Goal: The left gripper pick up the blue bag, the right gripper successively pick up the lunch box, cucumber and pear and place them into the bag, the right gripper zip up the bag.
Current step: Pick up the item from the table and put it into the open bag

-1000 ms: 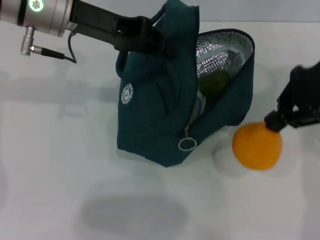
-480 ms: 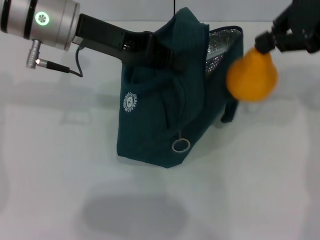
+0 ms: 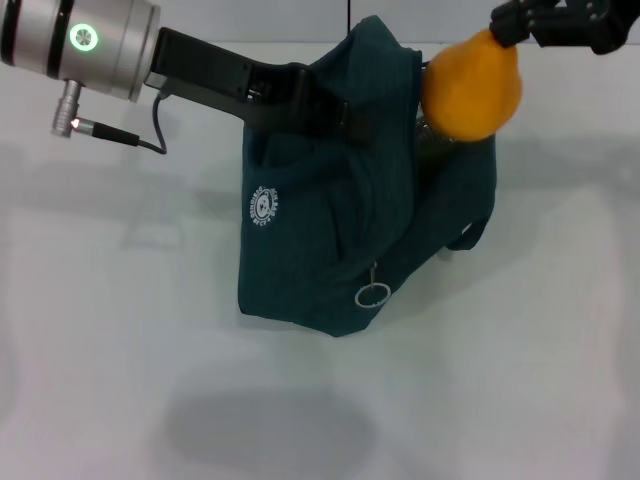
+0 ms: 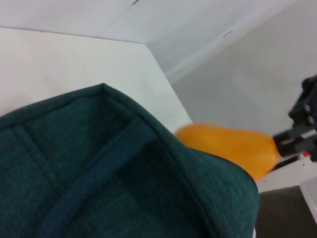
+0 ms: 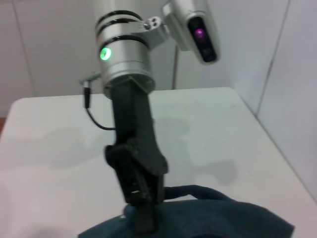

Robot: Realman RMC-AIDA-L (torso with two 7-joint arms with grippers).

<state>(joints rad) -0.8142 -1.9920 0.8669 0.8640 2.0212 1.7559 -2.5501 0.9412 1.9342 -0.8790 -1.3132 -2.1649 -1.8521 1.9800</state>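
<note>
Head and left wrist views show right end effector [image 3: 505,22] pinching pear [image 3: 472,85].

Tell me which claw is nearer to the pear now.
Right. The right claw holds the pear by its top; the left claw grips the bag beside it.

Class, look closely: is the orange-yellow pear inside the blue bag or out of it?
Out. The orange-yellow pear hangs from the right gripper by its stem end, above the dark teal-blue fabric bag.

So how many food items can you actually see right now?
1: the pear, held by the right gripper above the blue bag's opening. The left gripper holds the bag up. Other items may be hidden inside it.
</note>
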